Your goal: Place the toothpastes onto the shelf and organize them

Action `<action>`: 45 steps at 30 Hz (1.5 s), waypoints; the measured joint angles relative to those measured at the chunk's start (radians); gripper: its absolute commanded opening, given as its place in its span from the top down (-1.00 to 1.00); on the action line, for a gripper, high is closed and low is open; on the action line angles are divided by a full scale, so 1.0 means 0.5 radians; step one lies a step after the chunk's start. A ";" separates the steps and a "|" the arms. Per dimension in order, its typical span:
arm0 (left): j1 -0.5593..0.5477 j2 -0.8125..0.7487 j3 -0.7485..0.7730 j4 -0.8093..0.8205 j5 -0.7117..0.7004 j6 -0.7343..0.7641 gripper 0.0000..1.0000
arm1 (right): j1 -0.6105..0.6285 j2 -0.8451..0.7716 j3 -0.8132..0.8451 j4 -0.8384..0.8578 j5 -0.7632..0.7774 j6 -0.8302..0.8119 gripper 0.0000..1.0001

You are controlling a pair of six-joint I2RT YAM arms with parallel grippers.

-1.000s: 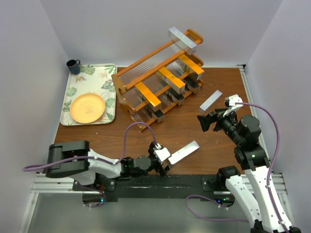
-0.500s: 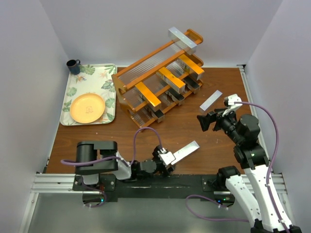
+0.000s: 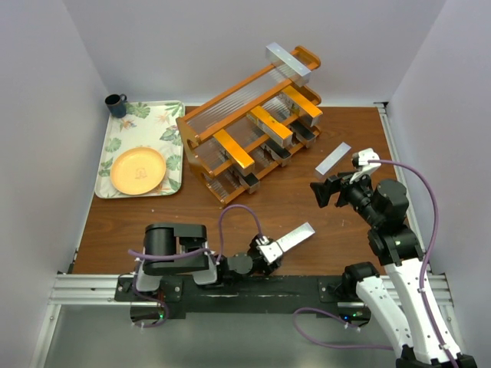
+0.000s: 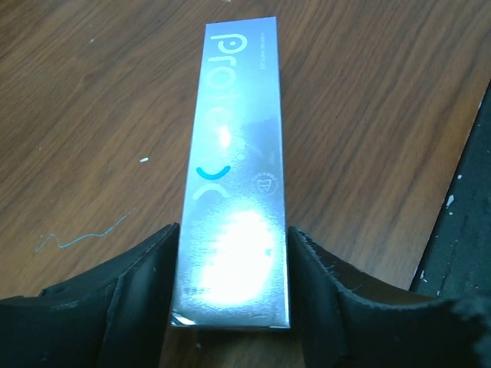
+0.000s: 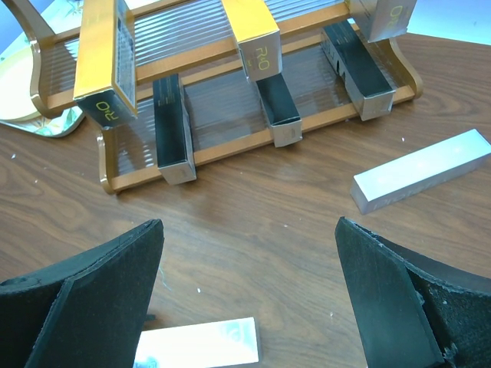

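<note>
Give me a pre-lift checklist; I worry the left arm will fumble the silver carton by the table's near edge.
1. The near silver carton is centred in the left gripper: ok, flanked on both long sides.
2. Grip is firm: cannot tell; contact is unclear.
3. Carton lies flat on the table: ok.
4. The right gripper is out of the way: looks ok; open, empty, off to the right.
5. Room on the shelf top tier: ok, just one shelved silver carton at its far end.

Bright, even light; glare blanks the silver toothpaste carton (image 4: 234, 192) toward its near end, lettering there perhaps unreadable.
</note>
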 measured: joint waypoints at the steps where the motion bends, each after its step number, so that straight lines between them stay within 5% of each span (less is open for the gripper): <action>1: 0.000 0.004 0.002 0.004 0.005 0.005 -0.01 | 0.000 0.000 0.000 0.000 0.000 0.000 -0.97; 6: -0.002 -0.001 -0.008 0.027 0.014 0.011 0.50 | 0.000 0.000 0.000 0.000 -0.001 0.000 -0.97; 11: -0.002 -0.135 -0.085 -0.040 0.005 0.004 0.63 | 0.000 0.001 0.000 0.000 -0.008 -0.002 -0.97; 18: 0.046 -0.693 -0.108 -0.454 0.084 -0.115 0.66 | 0.000 0.043 0.000 -0.003 -0.075 -0.016 -0.97; 32: 0.731 -1.815 -0.044 -1.784 0.945 -0.513 0.67 | 0.000 0.074 -0.013 0.034 -0.331 -0.063 -0.97; 39: 0.996 -1.978 0.130 -2.258 1.398 -0.674 0.74 | 0.025 0.118 -0.015 0.072 -0.542 -0.094 -0.97; 45: 1.331 -2.023 0.202 -2.481 1.764 -0.800 0.75 | 0.302 0.189 -0.014 0.063 -0.587 -0.201 -0.97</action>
